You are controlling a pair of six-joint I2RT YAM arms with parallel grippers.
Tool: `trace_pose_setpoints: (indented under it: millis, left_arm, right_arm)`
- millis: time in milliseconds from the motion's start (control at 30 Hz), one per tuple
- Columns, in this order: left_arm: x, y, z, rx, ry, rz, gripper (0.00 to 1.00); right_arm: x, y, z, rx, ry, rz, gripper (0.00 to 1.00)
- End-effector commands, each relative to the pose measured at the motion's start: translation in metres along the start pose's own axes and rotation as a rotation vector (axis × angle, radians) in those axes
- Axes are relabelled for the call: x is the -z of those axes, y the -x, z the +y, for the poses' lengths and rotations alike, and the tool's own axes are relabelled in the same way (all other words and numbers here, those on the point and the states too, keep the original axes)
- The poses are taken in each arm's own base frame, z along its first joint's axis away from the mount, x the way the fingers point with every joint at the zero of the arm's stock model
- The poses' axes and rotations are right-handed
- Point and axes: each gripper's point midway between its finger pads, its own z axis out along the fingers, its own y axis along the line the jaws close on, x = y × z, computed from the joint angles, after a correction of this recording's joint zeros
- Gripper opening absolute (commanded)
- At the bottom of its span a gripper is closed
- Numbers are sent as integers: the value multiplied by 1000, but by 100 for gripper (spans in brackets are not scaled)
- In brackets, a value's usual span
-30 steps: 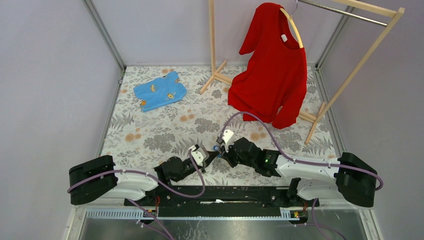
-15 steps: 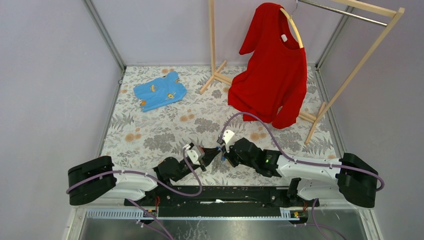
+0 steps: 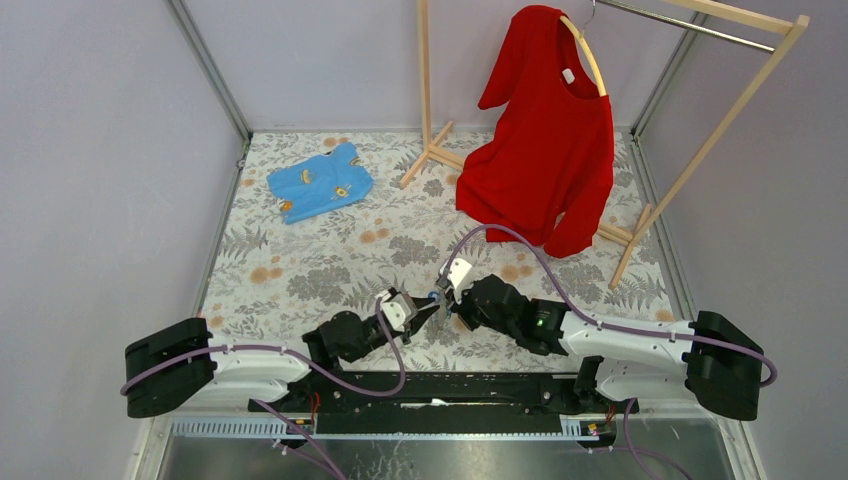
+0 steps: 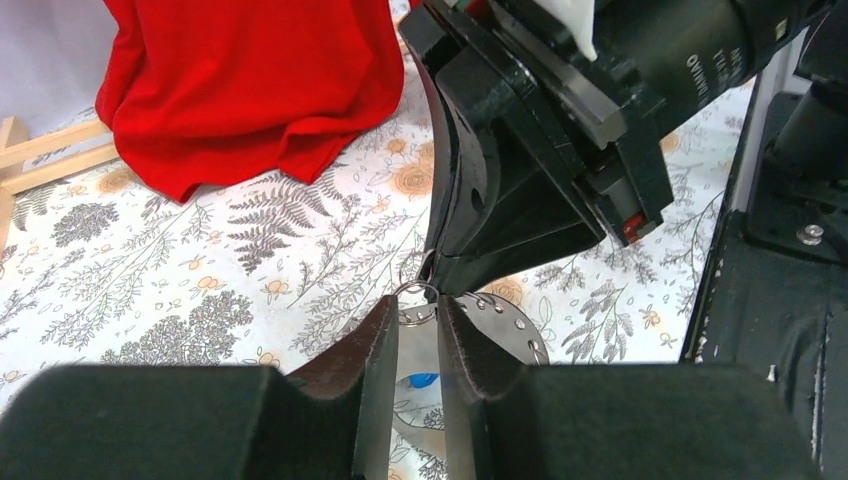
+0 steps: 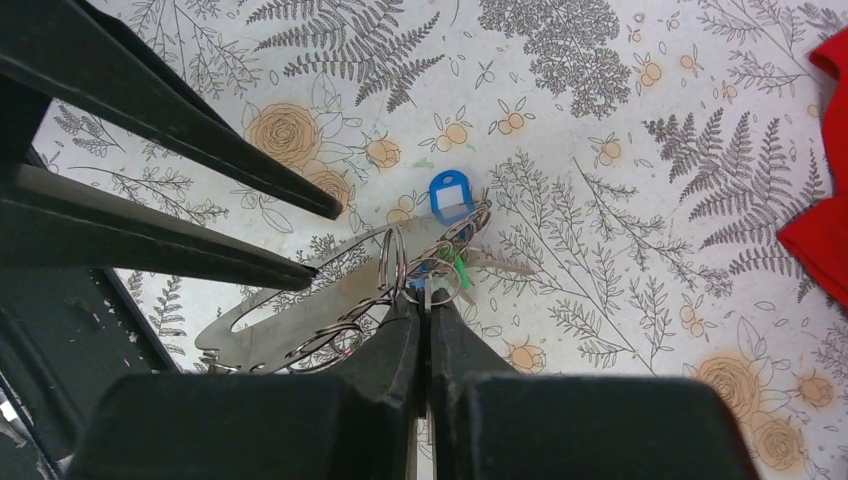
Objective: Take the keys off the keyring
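The right gripper (image 5: 424, 305) pinches the keyring (image 5: 392, 260) at its fingertips, the keys (image 5: 455, 245) fanning just beyond, while the nearer left gripper (image 4: 415, 318), fingers narrowly parted, stops just short of the rings.

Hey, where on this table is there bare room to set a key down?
Crowded where the left end effector and right end effector meet at the key bunch. Bare cloth: left of them below the blue garment, and beyond them up to the rack foot and red shirt.

overhead looks down; both wrist views close on keyring (image 5: 392, 262).
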Motion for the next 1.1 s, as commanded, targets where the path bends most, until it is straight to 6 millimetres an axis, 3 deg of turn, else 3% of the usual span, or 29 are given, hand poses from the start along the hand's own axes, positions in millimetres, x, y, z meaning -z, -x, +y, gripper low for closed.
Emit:
trace_pose_setpoints:
  millis: [0, 400, 733, 1067]
  left_arm:
    - [-10, 14, -2, -71, -26, 4, 26]
    - [-18, 6, 1, -198, -74, 101, 31]
    - [-21, 3, -21, -161, -234, 106, 34]
    - [-22, -9, -25, -141, -253, 144, 31]
  right_arm:
    - [5, 23, 1, 42, -4, -85, 0]
    - [9, 18, 5, 120, -13, -98, 0]
    - [13, 14, 8, 137, -28, -112, 0]
    - [15, 14, 8, 137, -34, -121, 0]
